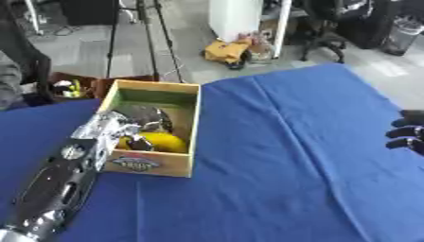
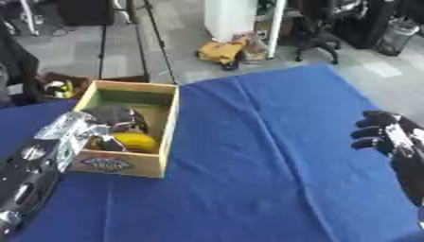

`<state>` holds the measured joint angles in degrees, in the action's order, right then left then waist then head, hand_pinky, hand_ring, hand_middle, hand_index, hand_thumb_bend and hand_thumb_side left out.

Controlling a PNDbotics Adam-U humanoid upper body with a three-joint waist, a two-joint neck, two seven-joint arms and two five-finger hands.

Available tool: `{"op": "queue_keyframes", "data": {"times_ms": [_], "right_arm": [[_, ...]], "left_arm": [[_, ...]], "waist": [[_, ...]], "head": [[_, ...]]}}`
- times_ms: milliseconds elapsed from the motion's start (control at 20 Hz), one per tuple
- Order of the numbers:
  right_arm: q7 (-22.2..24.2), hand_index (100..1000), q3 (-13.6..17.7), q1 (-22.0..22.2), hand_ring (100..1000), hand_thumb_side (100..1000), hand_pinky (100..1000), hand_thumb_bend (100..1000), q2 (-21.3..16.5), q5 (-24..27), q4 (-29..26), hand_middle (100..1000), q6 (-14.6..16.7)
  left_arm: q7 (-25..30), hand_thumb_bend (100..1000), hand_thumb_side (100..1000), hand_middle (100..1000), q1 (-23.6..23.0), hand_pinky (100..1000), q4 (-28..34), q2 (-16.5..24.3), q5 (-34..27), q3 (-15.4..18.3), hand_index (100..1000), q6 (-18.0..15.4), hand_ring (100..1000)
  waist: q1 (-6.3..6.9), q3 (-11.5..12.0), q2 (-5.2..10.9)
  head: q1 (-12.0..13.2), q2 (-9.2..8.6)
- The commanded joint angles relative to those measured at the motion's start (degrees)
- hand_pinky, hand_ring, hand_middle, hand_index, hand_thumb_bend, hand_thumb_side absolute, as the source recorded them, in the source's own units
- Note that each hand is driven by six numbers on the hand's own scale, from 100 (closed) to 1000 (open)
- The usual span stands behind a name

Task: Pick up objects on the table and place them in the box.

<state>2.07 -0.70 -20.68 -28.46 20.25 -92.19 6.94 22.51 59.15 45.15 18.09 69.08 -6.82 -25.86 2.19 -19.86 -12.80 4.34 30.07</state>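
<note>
Left hand (image 1: pixel 141 120) is inside the wooden box (image 1: pixel 184 137), fingers curled over a yellow object (image 1: pixel 162 141) lying on the box floor; whether they grip it, I cannot tell. Release low, then lift straight up clear of the walls. Right hand (image 2: pixel 383 134) idles at the right edge over the blue cloth (image 1: pixel 281 160), fingers extended, holding nothing.

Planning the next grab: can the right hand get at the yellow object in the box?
Probably not easily: the left hand is already inside the box, over the yellow object, while the right hand sits across the table.

Even, bright indoor light, soft shadows on the blue cloth (image 1: pixel 290 156), slight blur throughout.
</note>
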Motion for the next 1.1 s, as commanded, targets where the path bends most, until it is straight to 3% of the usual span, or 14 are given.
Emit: {"op": "queue_keyframes", "data": {"times_ms": [50,200,600,850,1000,1100], "right_arm": [[-0.12,757,0.80,-0.51,625,663,579,100,-1.00,0.25,-0.55,620,0.20],[-0.41,757,1.15,-0.19,624,663,579,100,-1.13,0.27,-0.56,620,0.31],[-1.33,756,2.18,0.60,625,663,580,100,-1.34,0.29,-0.84,619,0.67],[-1.88,756,2.86,0.79,625,663,580,100,-1.68,0.48,-2.01,619,1.09],[-2.30,756,3.19,1.13,630,664,582,100,-1.98,0.82,-3.22,624,1.32],[-2.61,756,3.51,1.54,633,663,583,100,-2.04,1.14,-4.45,627,1.66]], "left_arm": [[-2.41,1000,870,828,0.66,881,3.13,1.28,-3.06,1.35,862,-1.42,841],[-5.28,1000,916,819,0.51,847,7.31,1.82,-5.95,3.60,844,-1.51,832],[-12.97,789,853,757,-4.02,734,19.75,4.77,-13.65,11.27,790,-1.09,782],[-17.75,720,847,719,-11.41,654,27.52,5.88,-18.43,13.39,763,2.79,738],[-20.60,673,864,697,-16.03,624,31.31,5.10,-21.28,13.14,756,5.61,715],[-22.49,658,871,690,-19.10,618,31.39,3.35,-23.17,14.69,753,7.50,710]], "waist": [[-0.69,0.37,0.84],[-0.97,1.48,0.92],[-1.57,7.51,1.17],[-1.85,11.07,0.91],[-1.90,12.26,0.71],[-2.17,13.10,0.64]], "head": [[-0.43,-0.50],[-0.96,-0.49],[-3.15,-0.74],[-4.46,-1.59],[-4.99,-2.06],[-5.52,-2.58]]}}
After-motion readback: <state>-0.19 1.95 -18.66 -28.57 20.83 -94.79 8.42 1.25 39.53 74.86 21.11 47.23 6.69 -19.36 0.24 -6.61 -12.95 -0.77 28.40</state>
